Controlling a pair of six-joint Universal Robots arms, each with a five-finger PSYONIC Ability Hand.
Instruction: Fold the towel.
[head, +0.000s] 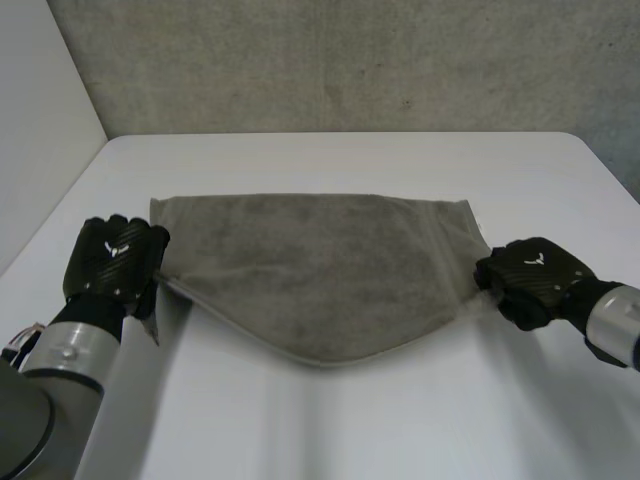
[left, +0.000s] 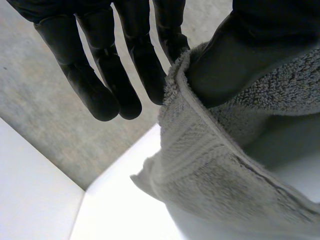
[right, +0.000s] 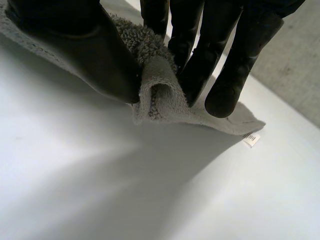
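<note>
Grey towel (head: 320, 270) on white table (head: 350, 430), far edge flat, near edge held up (sagging in the middle), left hand (head: 112, 258) pinching its left corner, right hand (head: 530, 275) pinching the right corner between thumb and fingers.

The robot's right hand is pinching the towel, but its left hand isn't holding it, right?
No. The left hand pinches the towel too: the left wrist view shows it gripping the edge. The right hand does pinch it.

One grey towel (head: 320, 265), one left hand (head: 115, 258), one right hand (head: 530, 272), one white table (head: 350, 420)
</note>
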